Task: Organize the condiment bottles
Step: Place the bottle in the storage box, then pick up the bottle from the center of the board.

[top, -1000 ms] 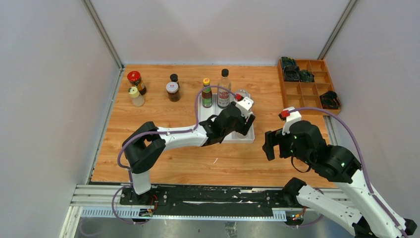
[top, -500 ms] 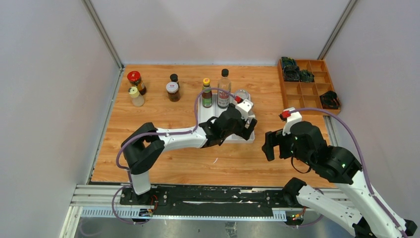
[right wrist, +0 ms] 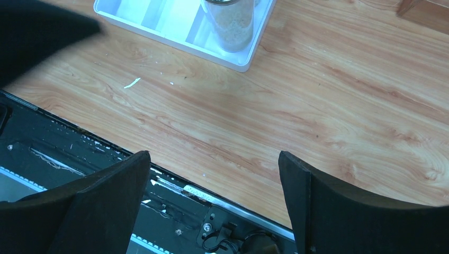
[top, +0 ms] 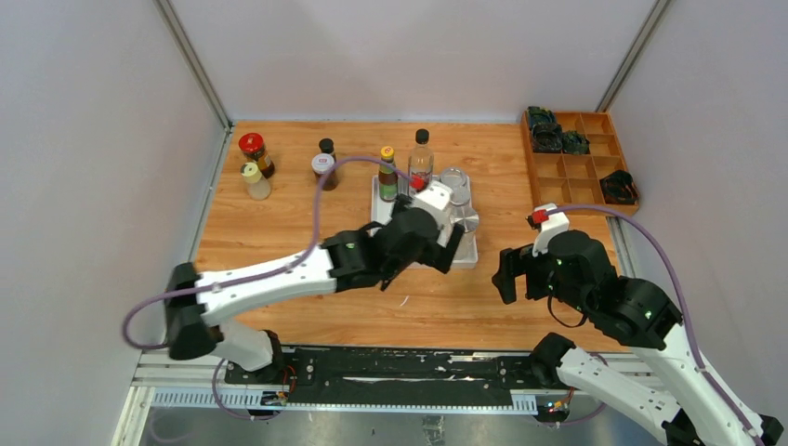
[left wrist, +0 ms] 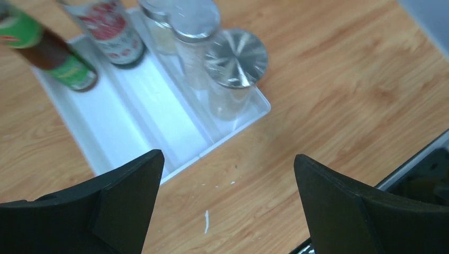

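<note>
A white tray (top: 380, 206) holds a yellow-capped, green-labelled bottle (top: 387, 174), a tall black-capped bottle (top: 421, 160) and silver-lidded clear jars (top: 453, 178). In the left wrist view three of these jars stand in a row, the nearest one (left wrist: 235, 58) at the tray's (left wrist: 132, 121) corner. My left gripper (left wrist: 227, 169) hangs open over the wood just in front of the tray, nothing between its fingers; from above the left gripper (top: 449, 249) covers the tray's near end. My right gripper (right wrist: 214, 174) is open and empty near the table's front edge. A red-lidded jar (top: 252, 151), a small yellow-capped shaker (top: 254, 180), a dark black-capped bottle (top: 327, 149) and a white-lidded jar (top: 322, 167) stand at the back left.
A wooden compartment box (top: 581, 163) with dark green-black objects sits at the back right. Grey walls close in the table on three sides. The black rail (right wrist: 79, 159) of the arm bases runs along the near edge, under my right gripper (top: 509, 274).
My left gripper opened wide and drew back toward the near side, leaving a silver-lidded jar standing in the tray's near right corner. The left arm's rear links swung left. The right arm stayed put.
</note>
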### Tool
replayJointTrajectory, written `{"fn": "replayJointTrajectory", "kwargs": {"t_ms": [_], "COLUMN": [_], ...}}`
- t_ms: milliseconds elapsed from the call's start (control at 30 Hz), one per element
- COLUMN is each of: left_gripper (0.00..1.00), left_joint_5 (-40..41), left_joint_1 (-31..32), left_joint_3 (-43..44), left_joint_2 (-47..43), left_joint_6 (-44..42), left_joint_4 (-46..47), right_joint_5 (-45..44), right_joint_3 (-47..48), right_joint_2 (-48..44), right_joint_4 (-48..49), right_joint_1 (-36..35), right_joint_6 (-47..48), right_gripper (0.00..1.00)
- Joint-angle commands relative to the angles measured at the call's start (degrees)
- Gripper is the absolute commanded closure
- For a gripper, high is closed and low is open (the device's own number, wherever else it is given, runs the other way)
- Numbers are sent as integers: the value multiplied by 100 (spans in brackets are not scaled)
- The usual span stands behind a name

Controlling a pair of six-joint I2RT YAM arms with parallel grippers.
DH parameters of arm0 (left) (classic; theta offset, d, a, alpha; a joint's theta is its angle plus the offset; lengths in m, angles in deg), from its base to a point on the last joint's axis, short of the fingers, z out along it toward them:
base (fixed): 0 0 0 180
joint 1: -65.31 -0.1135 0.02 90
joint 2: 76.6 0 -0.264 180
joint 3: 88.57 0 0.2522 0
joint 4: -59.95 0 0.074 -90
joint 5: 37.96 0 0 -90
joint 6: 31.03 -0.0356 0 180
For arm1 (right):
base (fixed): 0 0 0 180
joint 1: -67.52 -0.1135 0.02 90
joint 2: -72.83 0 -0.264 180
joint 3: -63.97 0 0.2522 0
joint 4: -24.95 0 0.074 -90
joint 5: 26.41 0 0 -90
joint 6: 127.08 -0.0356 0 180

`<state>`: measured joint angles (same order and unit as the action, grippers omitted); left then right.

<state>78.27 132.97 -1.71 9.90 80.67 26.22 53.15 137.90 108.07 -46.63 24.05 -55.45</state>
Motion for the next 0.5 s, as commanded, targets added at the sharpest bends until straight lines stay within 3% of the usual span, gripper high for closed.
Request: {"fn": "replayJointTrajectory", "kwargs": {"t_ms": [0,167,300,467], "left_gripper": [0,0,3,6], "left_joint_5": [1196,370,109,263], "left_joint_1": [-275,-2251,-3585,-4345], "left_joint_3": [-363,-525,-330,426], "left_joint_2": [-1231,-1588,-1140,180], "left_joint_6": [292,-63,-372,-457], "left_joint_4": [-773,-753,-448,-423], "right_joint_5": [134,248,302,379], "right_joint_3": [-44,25,107,183], "right_joint_2": [-15,59,75,92], "right_joint_4": [20,78,78,58], "right_joint_1": [18,16,17,19], "right_joint_6": [2,42,42,14], "right_gripper": [3,3,3,3]}}
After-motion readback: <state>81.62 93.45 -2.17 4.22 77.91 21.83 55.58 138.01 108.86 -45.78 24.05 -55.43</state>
